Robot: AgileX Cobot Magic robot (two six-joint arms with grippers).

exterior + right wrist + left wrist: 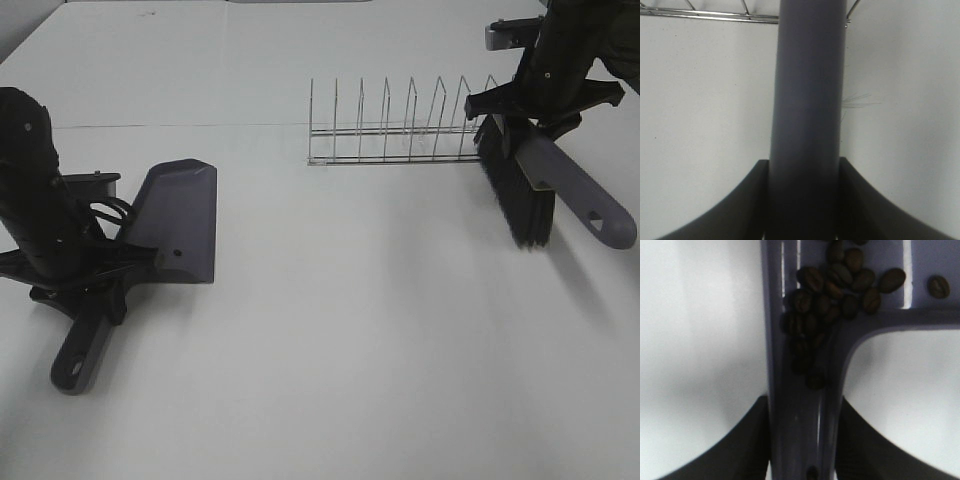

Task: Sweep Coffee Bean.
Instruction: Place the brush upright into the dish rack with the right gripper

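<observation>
My left gripper (92, 285) (802, 407) is shut on the handle of the grey-purple dustpan (180, 225) (800, 390) at the table's left. The pan points away from me. The coffee beans (827, 295) lie piled inside the dustpan where the handle joins the pan. They show only in the left wrist view. At the far right my right gripper (535, 110) (805, 167) is shut on the grey handle of a brush (585, 200) (807, 90). Its black bristles (515, 195) hang down towards the table beside the rack.
A wire dish rack (400, 130) (715, 15) stands at the back, right of the middle and just left of the brush. White table (350, 330) lies between the dustpan and the brush.
</observation>
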